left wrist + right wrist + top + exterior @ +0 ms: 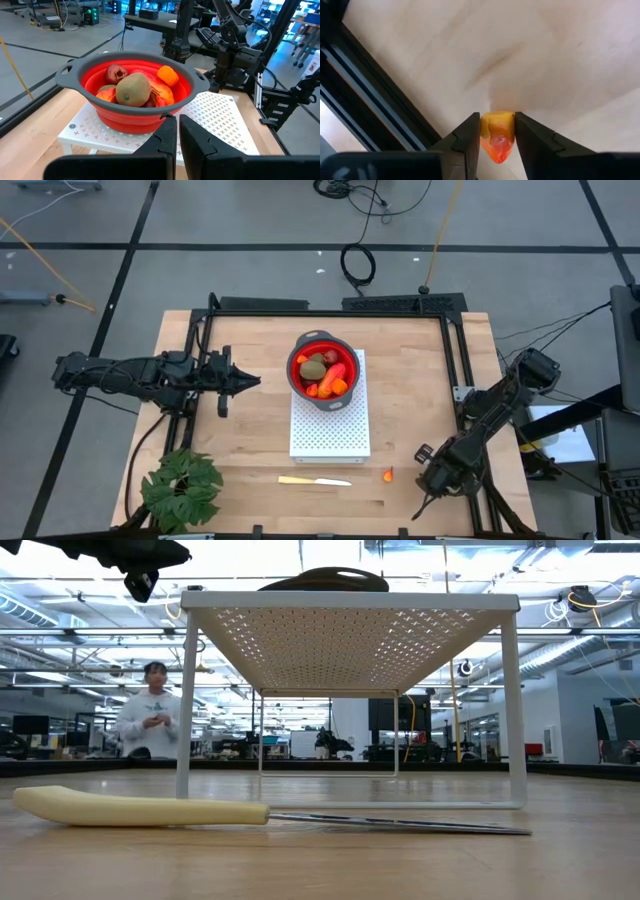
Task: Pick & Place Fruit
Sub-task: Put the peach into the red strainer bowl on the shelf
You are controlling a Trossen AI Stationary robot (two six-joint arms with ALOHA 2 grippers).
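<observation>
- High view, wooden table point(250, 440): pale butcher-block planks with a smooth surface and a dark metal frame round the edge. Both arms are over it.
- White rack point(330, 435): a flat rectangular sheet of perforated metal on thin square legs. It stands ahead of the left jaws, well apart from the right jaws.
- Green leafy plant point(182, 488): lobed leaves, on the table behind and to one side of the left gripper.
- Red bowl point(75, 76): round, with soft-looking stepped walls and a grey rim with two grey handles. It sits on the rack top straight ahead of the left jaws, near but apart from them.
- Bowl contents, the fruit: a matte olive-brown oval point(132, 90) on top and closest to the left jaws, and a red-orange oblong point(160, 95) beside it. A dark red ball point(116, 74) with a dimpled top and an orange bit point(168, 76) sit at the back.
- Left gripper point(177, 120): dark, wedge-shaped fingers pressed together with nothing between them. It hovers level, pointing at the bowl.
- Right gripper point(497, 117): pointed down over the table's near right area, close to the frame rail. Its jaws are closed on a yellow-orange piece point(497, 132), with a pad against each side.
- That piece is glossy and blunt, yellow at one end and shading to red-orange at the other.
- Knife point(314, 480): pale yellow rounded handle and thin grey blade. It lies flat in front of the rack, between the two grippers.
- Small orange bit point(388, 474): on the bare wood between the knife tip and the right gripper, near the jaws.
</observation>
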